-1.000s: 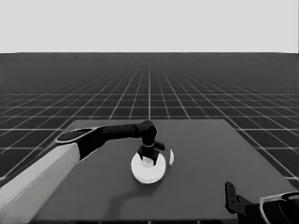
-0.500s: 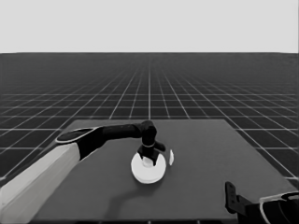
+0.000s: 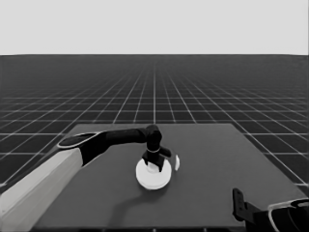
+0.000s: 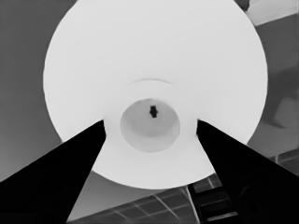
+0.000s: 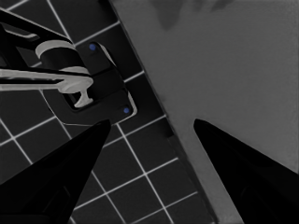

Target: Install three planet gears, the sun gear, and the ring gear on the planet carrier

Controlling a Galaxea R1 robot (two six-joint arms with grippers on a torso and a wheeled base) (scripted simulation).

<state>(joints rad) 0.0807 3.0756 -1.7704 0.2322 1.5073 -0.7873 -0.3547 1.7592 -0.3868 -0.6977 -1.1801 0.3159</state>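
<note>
The left gripper (image 3: pixel 153 164) stands just below the centre of the head view, fingers pointing down over the middle of the larger round part (image 3: pixel 153 175). In the left wrist view its two fingers (image 4: pixel 70 163) are spread wide, one tip at each side of the part's raised central hub (the hub has a small dark hole in it), and whether the tips touch the hub cannot be told. This larger round part (image 4: pixel 154 60) lies on the table (image 3: pixel 207 193) in the centre of the frame. Just right of it, a thin white piece (image 3: pixel 177 162) stands on edge. The right gripper (image 5: pixel 149 126) waits at the lower right corner of the head view, fingers apart over the table's corner and holding nothing.
</note>
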